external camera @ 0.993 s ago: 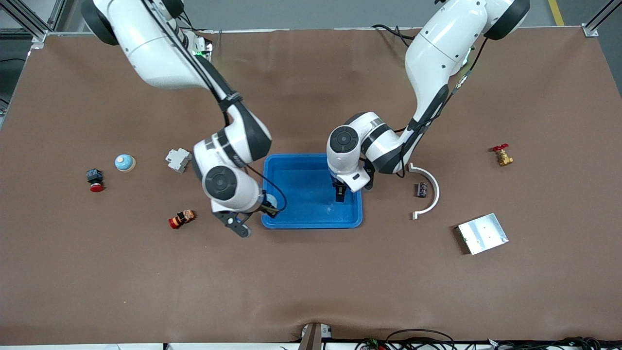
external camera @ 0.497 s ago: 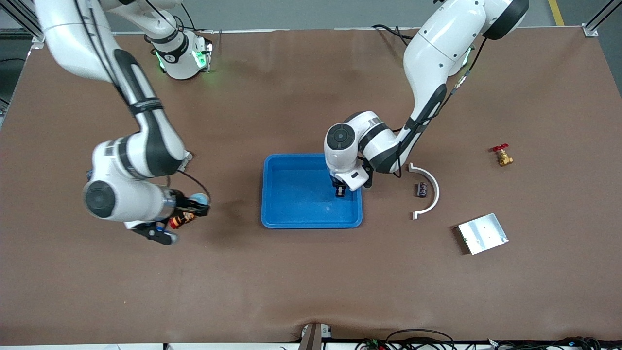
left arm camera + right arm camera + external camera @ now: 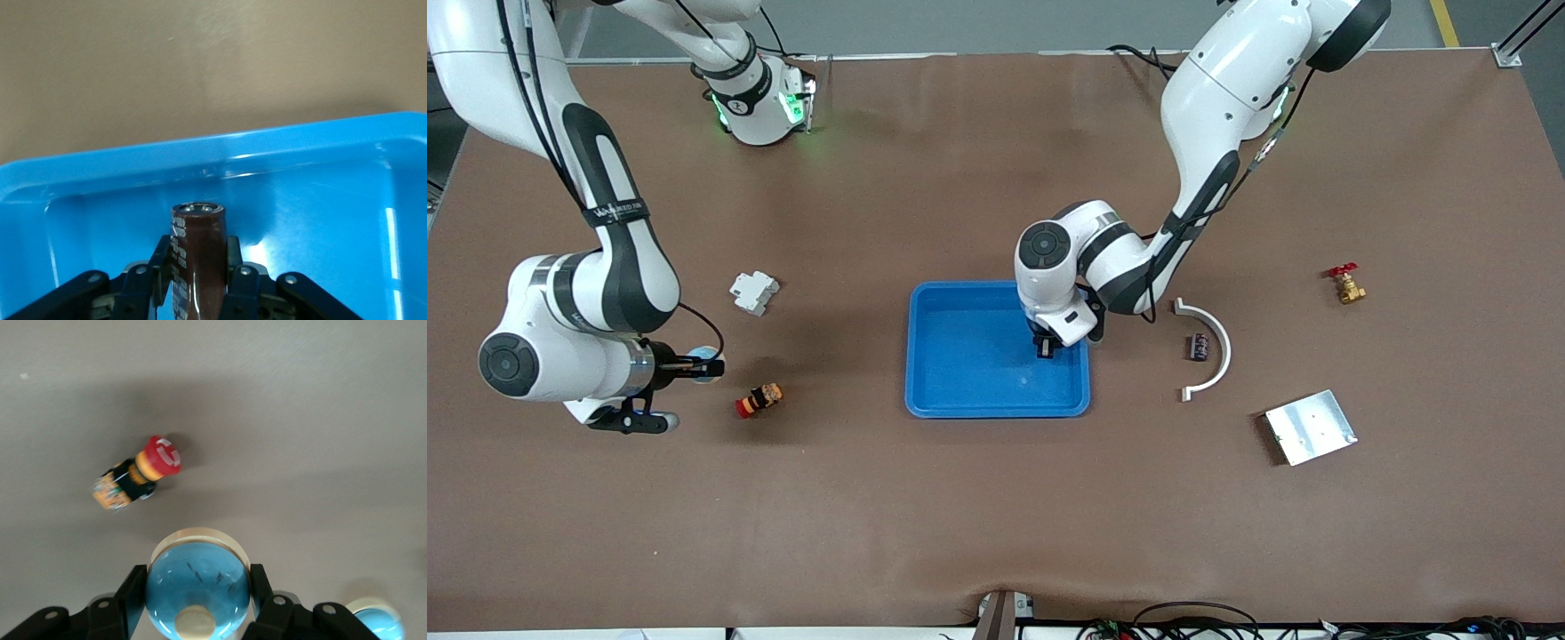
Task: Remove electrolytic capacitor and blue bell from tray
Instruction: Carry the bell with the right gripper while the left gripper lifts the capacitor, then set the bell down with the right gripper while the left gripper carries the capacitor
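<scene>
Since the earlier frames, the right end effector (image 3: 694,366) has carried the blue bell (image 3: 710,366) out of the tray (image 3: 969,396) to the middle left of the frame, so that half is nearly done. It reaches sideways, still clamped on it. The left end effector (image 3: 1044,348), pointing down inside the tray, has clenched on the electrolytic capacitor (image 3: 198,257).
</scene>
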Tool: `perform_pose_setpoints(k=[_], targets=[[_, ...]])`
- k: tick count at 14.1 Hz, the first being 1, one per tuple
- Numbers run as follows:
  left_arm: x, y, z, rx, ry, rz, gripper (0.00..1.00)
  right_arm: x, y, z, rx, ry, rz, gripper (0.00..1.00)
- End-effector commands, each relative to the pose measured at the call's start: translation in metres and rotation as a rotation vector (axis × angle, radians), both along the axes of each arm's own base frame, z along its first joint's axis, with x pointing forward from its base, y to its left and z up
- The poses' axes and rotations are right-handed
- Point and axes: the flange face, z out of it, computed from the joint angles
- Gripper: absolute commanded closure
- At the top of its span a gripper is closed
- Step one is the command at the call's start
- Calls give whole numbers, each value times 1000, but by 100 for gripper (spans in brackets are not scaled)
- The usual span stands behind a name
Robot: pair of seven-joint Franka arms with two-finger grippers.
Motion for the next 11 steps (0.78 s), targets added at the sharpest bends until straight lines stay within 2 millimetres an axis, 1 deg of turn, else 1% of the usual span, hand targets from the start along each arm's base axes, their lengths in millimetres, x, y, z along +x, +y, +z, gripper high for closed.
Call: perform_pose_setpoints(k=[1,2,3,4,5,6,7,8,9,11], targets=[[8,-5,20,24,-57,-96,100,-16,-3,-21,-16,-49,61,100],[17,-10,38,6,-75,-131,100,-22,-4,-32,-13,-69,74,100],[18,-13,46,0,-74,-180,100,-26,-6,-40,-11,-76,87,100],[20,-17,55,-13,-66,-210,100,-27,-13,-43,-8,-71,96,100],[22,-16,60,-7,-67,-243,100,-27,-19,-44,-8,-69,109,100],[24,-15,69,-10,-71,-270,100,-28,-27,-46,-11,-67,121,100],[31,-9,73,-15,-71,-268,100,-28,-33,-47,-12,-68,123,100],[37,-4,81,-13,-68,-256,100,-28,-32,-48,-13,-68,122,100],[42,-1,87,0,-60,-304,100,-28,-31,-50,-13,-71,122,100],[43,0,89,13,-34,-452,100,-28,-36,-59,-15,-64,116,100]])
